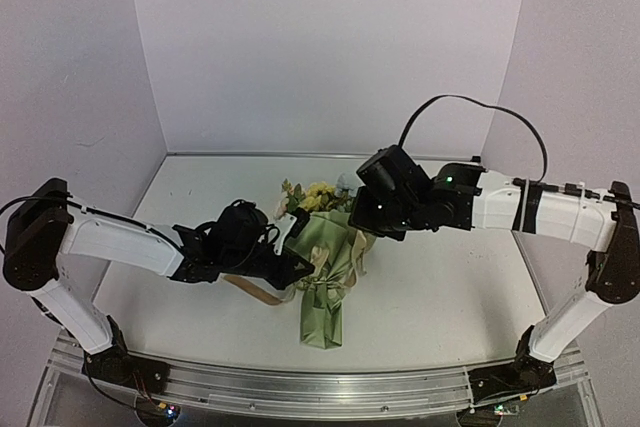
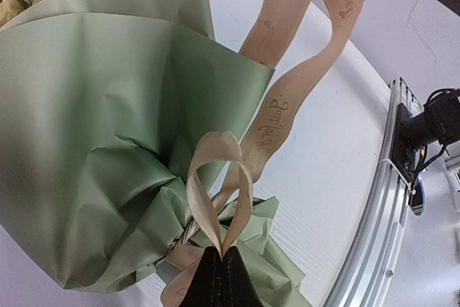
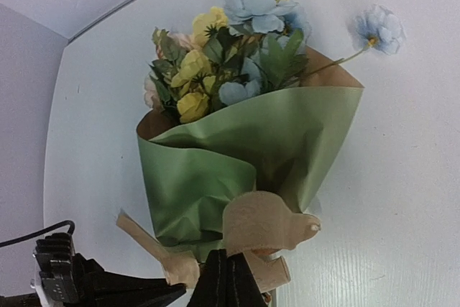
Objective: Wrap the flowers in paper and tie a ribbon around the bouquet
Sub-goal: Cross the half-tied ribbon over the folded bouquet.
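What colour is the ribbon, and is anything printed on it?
Tan-beige ribbon with faint cursive lettering, clearest in the left wrist view.

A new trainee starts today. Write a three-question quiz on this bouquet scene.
1. True or false: the paper shows its olive-green face outward.
2. What does the left gripper pinch? A) a stem B) a loop of ribbon C) nothing
3. Fill in: the flowers have pale blue and ___ blooms.
Key: 1 true; 2 B; 3 yellow.

Bouquet (image 1: 325,282) apparently flat on white table (image 1: 450,287)
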Controlling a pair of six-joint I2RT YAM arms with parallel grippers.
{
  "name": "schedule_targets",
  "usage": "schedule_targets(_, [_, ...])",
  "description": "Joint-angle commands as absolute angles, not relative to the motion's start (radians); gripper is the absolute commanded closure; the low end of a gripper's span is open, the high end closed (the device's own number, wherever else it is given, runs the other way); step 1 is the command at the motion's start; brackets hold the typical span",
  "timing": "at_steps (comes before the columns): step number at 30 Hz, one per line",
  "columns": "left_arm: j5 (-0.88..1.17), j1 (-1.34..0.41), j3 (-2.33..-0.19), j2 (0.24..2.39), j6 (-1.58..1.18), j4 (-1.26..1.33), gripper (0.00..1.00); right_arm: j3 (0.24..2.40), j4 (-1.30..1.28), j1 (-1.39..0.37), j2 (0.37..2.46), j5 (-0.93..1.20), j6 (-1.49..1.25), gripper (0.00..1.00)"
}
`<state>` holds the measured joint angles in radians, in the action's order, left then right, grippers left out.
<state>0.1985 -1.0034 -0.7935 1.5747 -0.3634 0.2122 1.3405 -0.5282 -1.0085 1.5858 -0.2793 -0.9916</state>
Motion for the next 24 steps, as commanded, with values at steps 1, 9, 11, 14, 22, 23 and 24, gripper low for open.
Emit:
schedule_targets(1, [0.201, -1.028, -0.744, 1.506, -0.268, 0.353, 1.0, 1.438, -0.559, -1.029, 1.631, -0.194, -0.881, 1.0])
schedule_targets(9, [0.193, -1.056, -0.675, 1.471, -0.182, 0.457, 1.0, 1.663, -0.574, -1.038, 1.816, -0.033, -0.786, 1.0])
schedule_targets(11, [0.186, -1.06, -0.682, 1.481, -0.17, 0.457, 1.0, 1.714, -0.577, -1.035, 1.86, -0.01, -0.779, 1.0])
schedule_targets(14, [0.183, -1.063, -0.696, 1.497, -0.163, 0.467, 1.0, 1.753, -0.577, -1.034, 1.914, 0.034, -0.777, 1.0])
schedule_targets(22, [0.145, -1.09, -0.699, 1.493, -0.173, 0.481, 1.0, 1.767, -0.554, -1.034, 1.959, 0.078, -0.773, 1.0])
schedule_targets(23, [0.136, -1.094, -0.691, 1.483, -0.172, 0.489, 1.0, 1.764, -0.547, -1.034, 1.966, 0.092, -0.775, 1.0])
schedule_targets(24, [0.13, -1.096, -0.682, 1.477, -0.173, 0.494, 1.0, 1.756, -0.532, -1.034, 1.969, 0.112, -0.782, 1.0])
